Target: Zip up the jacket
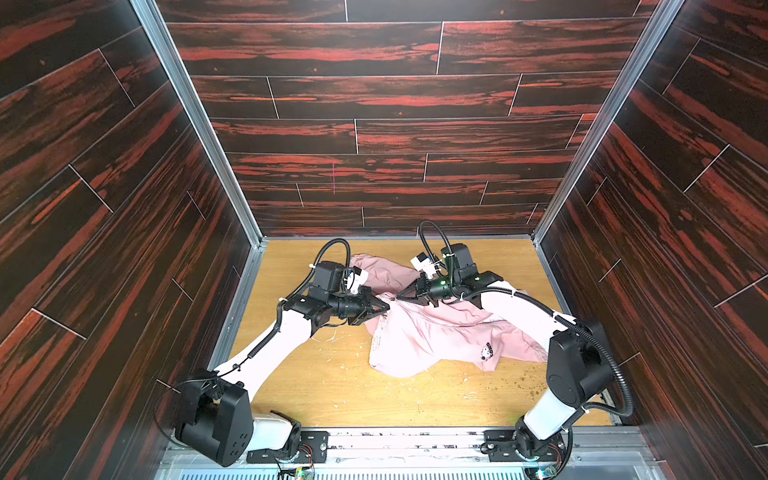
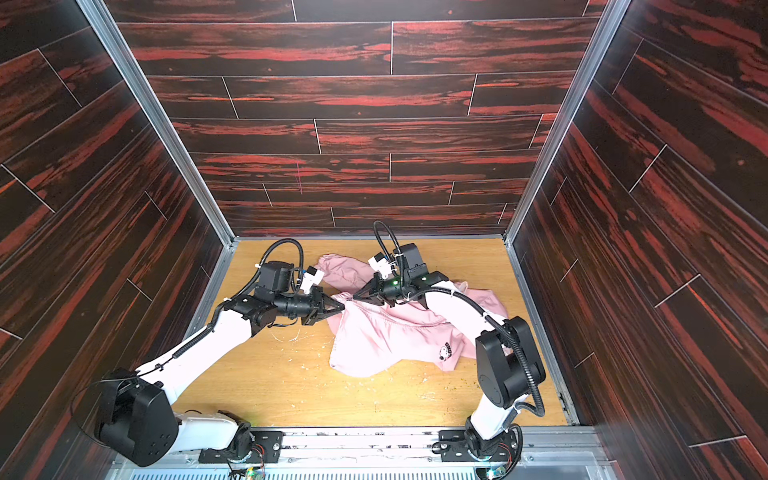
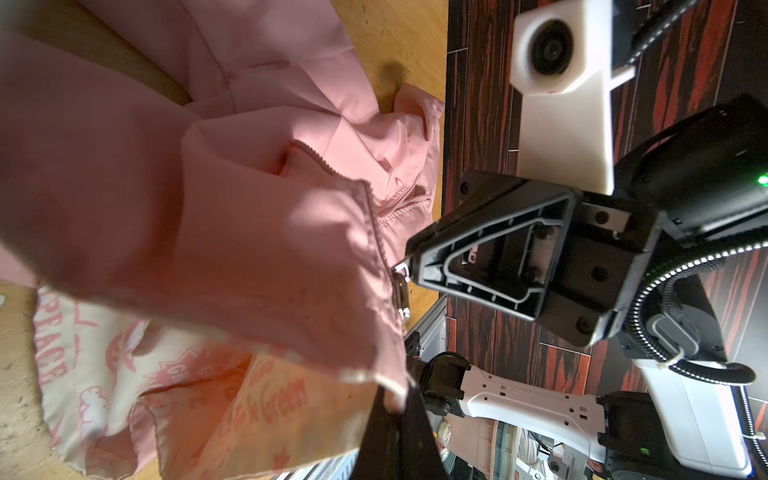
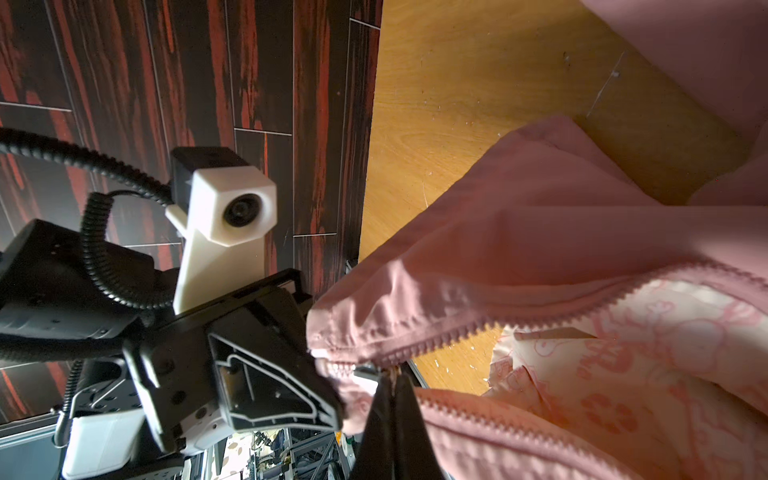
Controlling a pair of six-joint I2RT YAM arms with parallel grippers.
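Cloth of the jacket (image 1: 436, 336) lies crumpled on the wooden table (image 1: 332, 395), in the lower middle of both top views and a little right of centre (image 2: 386, 336). One sleeve reaches toward the back wall. The small dark-and-white logo (image 1: 486, 351) sits near the lower right edge of the cloth. The front is unzipped: in the right wrist view two rows of teeth part from the zipper pull (image 4: 365, 370), and pale lining with a pink print shows between them. In the left wrist view the same metal zipper pull (image 3: 401, 291) hangs at the edge of the lifted pink panel (image 3: 249, 249).

The right gripper (image 1: 399, 296) comes in from the right and meets the cloth at its upper left corner, its fingers pressed together on the zipper pull (image 3: 409, 262). The left gripper (image 1: 387, 306) comes in from the left, just beside it and slightly lower in the frame. Its fingers are pinched on a bottom corner of the jacket (image 3: 395, 399). The two grippers sit tip to tip, nearly touching (image 2: 343, 306) (image 2: 354, 297).

Dark red-streaked wood panels wall in the table on three sides.
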